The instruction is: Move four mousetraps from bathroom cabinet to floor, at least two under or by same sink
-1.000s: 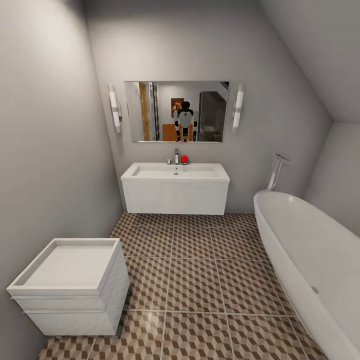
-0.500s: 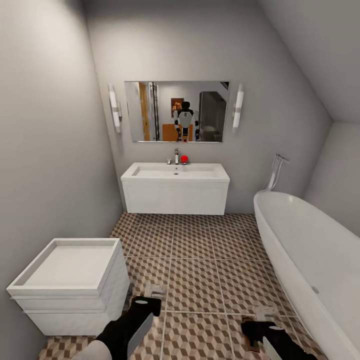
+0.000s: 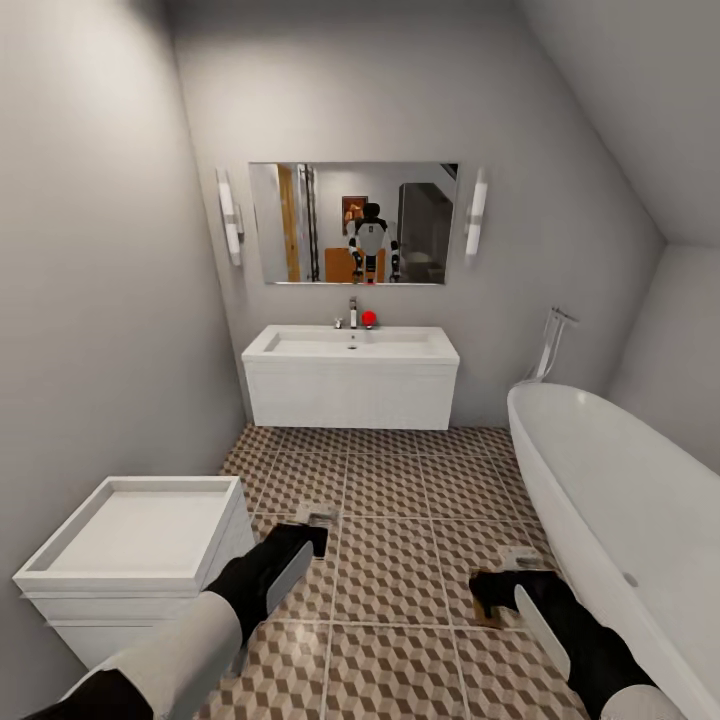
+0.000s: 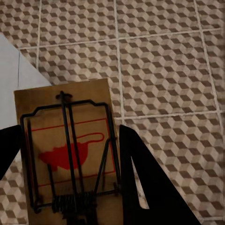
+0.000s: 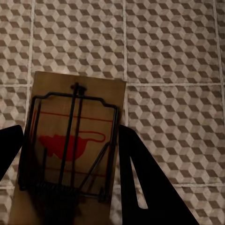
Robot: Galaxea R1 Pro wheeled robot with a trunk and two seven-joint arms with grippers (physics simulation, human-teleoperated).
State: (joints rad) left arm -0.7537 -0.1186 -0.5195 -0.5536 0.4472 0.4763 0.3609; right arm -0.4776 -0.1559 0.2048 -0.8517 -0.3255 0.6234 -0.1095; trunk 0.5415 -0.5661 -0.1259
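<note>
You face a narrow bathroom with grey walls and a ceiling that slopes down at the upper right of the head view. The floor [image 3: 400, 520] fills the lower middle: large square tiles in a brown, beige and grey cube pattern with pale grout. The white sink [image 3: 351, 345] sits on a white vanity against the far wall, centre frame, with a tap and a small red object on its rim. Above it hangs a mirror [image 3: 352, 223], a light bar on either side. A white tub [image 3: 610, 520] runs down the right edge, and a white box-shaped unit [image 3: 140, 560] stands at lower left.

Your left gripper [image 3: 300, 540] reaches in at lower centre-left, just beside that unit. In the left wrist view it is clamped on a trap [image 4: 68, 154], a tan board with dark wire and a red mouse print, held between the two dark fingers over the tiles.

Your right gripper [image 3: 500, 590] comes in at lower right, near the tub. It grips a second trap [image 5: 70, 150] the same way, fingers closed against the board's sides, tiles beneath. In the head view both traps are small and partly hidden by the fingers, so their height above the floor is hard to judge.
</note>
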